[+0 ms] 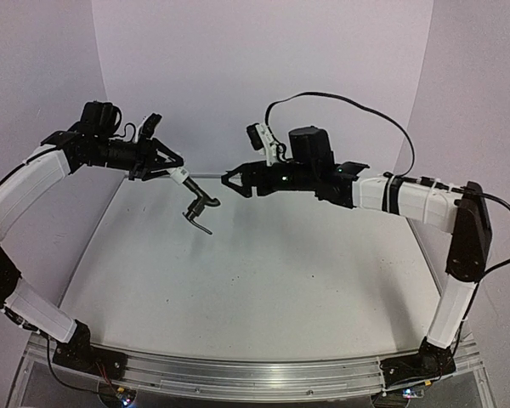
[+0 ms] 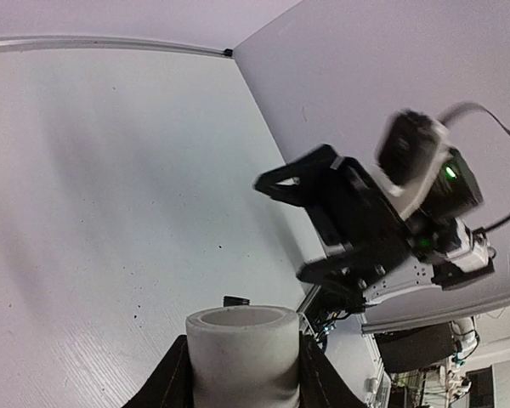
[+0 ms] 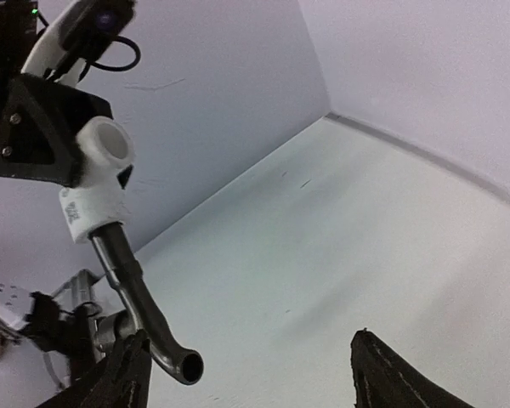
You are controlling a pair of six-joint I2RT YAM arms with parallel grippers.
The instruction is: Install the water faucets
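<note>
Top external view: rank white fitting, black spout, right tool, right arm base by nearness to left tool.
1. white fitting, in the left tool
2. black spout, hanging below it
3. right tool, open, opposite
4. right arm base, near right corner

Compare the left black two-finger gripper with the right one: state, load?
Left gripper is clamped on the white plastic cylinder fitting, a thin black hooked spout hanging from it; right gripper holds nothing. Left jaws sit narrow around the fitting; right jaws stand wide open. Both hover above the white table, tips facing each other.
</note>
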